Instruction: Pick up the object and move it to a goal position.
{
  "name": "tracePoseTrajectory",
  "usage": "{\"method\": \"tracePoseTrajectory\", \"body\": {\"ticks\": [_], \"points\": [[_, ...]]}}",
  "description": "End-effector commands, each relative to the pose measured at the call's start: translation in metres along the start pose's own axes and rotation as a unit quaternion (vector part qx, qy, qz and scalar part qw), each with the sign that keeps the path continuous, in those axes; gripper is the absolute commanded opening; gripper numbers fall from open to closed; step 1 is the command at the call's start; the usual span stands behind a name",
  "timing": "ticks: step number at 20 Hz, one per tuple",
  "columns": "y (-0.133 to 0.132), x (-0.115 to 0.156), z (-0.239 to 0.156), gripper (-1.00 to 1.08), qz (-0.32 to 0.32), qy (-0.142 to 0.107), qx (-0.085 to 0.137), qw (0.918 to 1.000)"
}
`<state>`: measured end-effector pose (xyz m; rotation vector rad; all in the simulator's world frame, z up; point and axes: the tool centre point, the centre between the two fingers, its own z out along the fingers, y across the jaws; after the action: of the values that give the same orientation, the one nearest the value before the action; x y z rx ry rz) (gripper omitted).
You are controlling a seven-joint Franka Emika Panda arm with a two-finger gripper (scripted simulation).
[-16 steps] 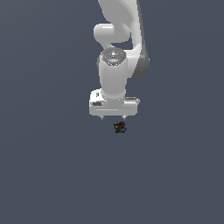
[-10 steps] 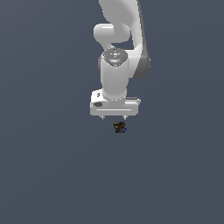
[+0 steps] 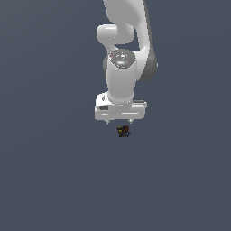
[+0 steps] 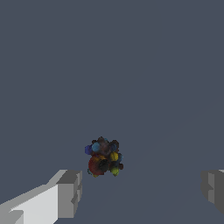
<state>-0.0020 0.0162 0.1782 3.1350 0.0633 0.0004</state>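
Note:
The object point(image 3: 123, 131) is a tiny dark lumpy thing with red, blue and yellow specks, lying on the flat grey ground. It also shows in the wrist view point(image 4: 104, 157). My white gripper point(image 3: 119, 122) hangs just above and behind it in the exterior view, fingers pointing down. In the wrist view the gripper point(image 4: 142, 190) is open wide: one grey fingertip point(image 4: 70, 192) stands on one side and the other point(image 4: 213, 188) far across. The object lies close to the first fingertip, a little ahead of the gap, untouched.
The white arm point(image 3: 128, 49) rises behind the gripper to the upper edge of the exterior view. The plain grey ground point(image 3: 54, 171) spreads all around.
The arm and gripper have shifted very slightly in the exterior view. The object has not moved.

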Motion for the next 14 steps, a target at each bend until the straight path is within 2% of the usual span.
{"method": "tracePoseTrajectory", "body": {"ticks": [1,14], "points": [[-0.001,-0.002,0.004,1.0,-0.002,0.0,0.0,1.0],[-0.026,-0.031,0.071,1.0,-0.038,0.0,0.002,0.9993]]}}
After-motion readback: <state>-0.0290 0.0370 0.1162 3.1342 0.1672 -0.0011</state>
